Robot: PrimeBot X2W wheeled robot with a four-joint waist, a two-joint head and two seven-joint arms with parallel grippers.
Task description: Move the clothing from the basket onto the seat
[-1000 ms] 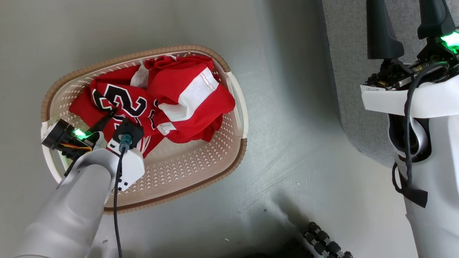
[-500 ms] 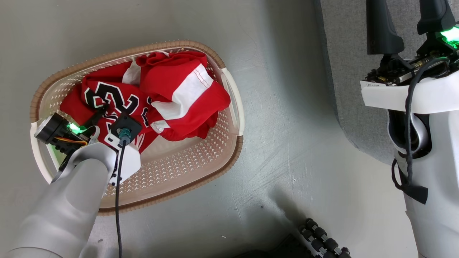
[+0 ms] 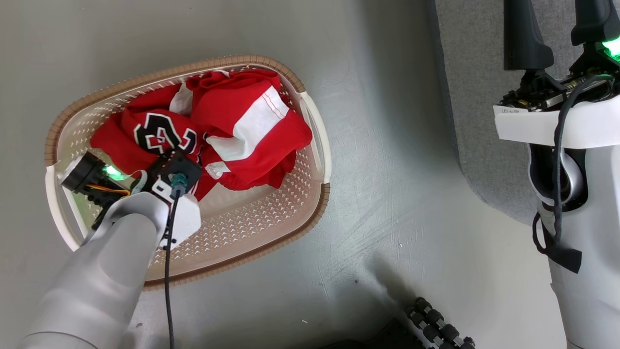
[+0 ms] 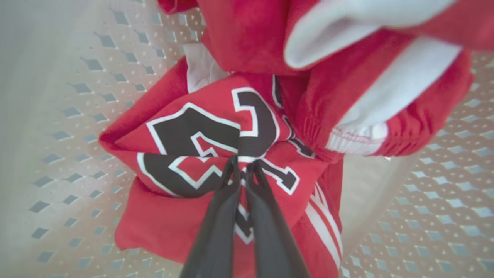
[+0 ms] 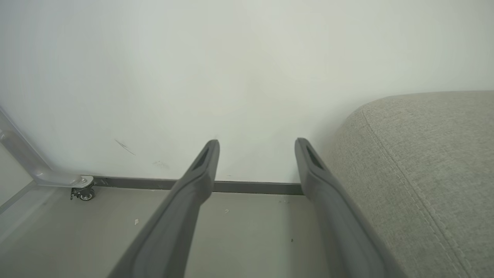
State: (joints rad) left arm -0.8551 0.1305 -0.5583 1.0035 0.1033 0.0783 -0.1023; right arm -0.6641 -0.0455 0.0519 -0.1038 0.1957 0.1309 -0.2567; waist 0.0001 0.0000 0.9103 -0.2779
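Left wrist view: the left claw point(image 4: 241, 170) is pressed together on a small fold of the jersey point(image 4: 193, 135), pinching it right at the black, white-edged numerals. The right claw point(image 5: 257, 143) is spread wide and holds nothing, hanging beside the sofa point(image 5: 424, 173).

Both pieces of clothing lie inside the basket point(image 3: 271, 228), which stands on the floor point(image 3: 387, 194), well apart from the sofa. The second garment point(image 3: 252, 126) is draped partly over the jersey's edge.

Risks, as I judge them:
- The pinch takes only a thin ridge of slick cloth. A quick lift could let it slide out from between the fingers.
- Because the second garment overlaps the jersey, it may be dragged up too, then tumble over the rim onto the floor.
- The basket looks light. If cloth catches on the rim band, a pull could tip or shift it.
- A long jersey held by one point will hang low and could sweep the floor on the way across.

Materials: the clothing is smooth, limp sports fabric, red with white stripes and a ribbed white hem — crumpled, no fixed shape. The basket is stiff cream plastic, oval, pierced with rows of small holes under a ridged brown rim. The sofa is coarse grey weave with rounded edges and a seam.
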